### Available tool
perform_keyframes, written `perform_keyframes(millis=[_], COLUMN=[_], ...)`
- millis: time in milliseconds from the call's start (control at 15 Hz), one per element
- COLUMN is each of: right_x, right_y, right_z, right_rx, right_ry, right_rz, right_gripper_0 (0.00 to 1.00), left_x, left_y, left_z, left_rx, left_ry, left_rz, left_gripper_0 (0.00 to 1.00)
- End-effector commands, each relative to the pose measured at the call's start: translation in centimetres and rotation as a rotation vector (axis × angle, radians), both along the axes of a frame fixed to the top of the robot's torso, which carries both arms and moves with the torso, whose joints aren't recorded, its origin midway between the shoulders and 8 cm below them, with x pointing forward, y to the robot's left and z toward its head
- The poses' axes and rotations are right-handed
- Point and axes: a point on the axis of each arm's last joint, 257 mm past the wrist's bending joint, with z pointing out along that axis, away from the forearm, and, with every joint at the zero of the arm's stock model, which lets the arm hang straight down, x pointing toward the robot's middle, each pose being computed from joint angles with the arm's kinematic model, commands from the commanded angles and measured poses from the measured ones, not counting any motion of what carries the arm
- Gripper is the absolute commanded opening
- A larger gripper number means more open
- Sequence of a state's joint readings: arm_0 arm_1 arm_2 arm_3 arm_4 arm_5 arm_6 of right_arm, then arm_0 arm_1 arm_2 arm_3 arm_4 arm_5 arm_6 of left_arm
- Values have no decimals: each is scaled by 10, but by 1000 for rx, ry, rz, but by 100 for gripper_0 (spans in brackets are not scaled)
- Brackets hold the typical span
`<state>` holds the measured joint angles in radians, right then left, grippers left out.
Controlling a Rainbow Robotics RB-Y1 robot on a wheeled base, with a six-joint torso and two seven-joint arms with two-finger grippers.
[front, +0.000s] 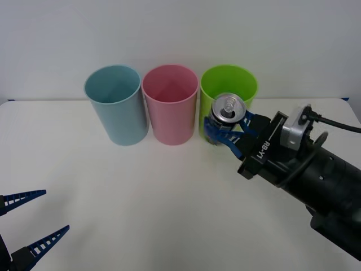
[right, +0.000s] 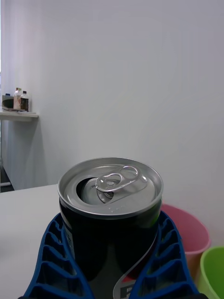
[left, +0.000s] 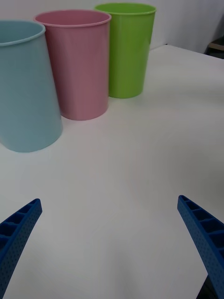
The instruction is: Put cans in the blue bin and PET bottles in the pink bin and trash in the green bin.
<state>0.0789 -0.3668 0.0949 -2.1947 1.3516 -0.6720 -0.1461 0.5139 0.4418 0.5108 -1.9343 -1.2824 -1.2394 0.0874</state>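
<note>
On the white table (front: 141, 197) three tall plastic bins stand in a row by the back wall. Going from the robot's left to its right, they are the blue bin (front: 115, 105), the pink bin (front: 170, 105) and the green bin (front: 228, 90). Blue and pink touch or almost touch, and pink and green stand just beside each other. All three are upright with their mouths open to the top.

Right in front of the green bin is the can (front: 224, 117). It is a small drink can with a dark side and a shiny silver top (the pull tab is lifted a bit, and the drinking hole is open). The can is upright. The right gripper (front: 228, 131) is holding it: one blue ribbed finger presses on each side of the can, low on its body, so the can sits between them and its top sticks out above the fingertips. In the right wrist view the can (right: 111, 219) is very close, with the blue fingers (right: 53, 261) hugging both sides, and the pink and green rims peek out behind it.

The can does not touch the table.

The left gripper (front: 28, 223) is down at the near left corner, well away from the bins. Its two blue fingers are spread wide apart with nothing between them.
</note>
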Motion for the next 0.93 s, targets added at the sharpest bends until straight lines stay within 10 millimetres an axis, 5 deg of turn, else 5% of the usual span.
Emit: perform_keyframes(millis=[67, 933], right_x=[17, 137], right_y=[31, 168], right_z=[17, 35], right_rx=[28, 58], right_ry=[31, 128], right_rz=[15, 33], right_gripper_0=[0, 0], left_x=[0, 0], left_y=[0, 0], left_z=[0, 0], left_rx=[0, 0], left_ry=[0, 0], left_rz=[0, 0], left_gripper_0=[100, 100])
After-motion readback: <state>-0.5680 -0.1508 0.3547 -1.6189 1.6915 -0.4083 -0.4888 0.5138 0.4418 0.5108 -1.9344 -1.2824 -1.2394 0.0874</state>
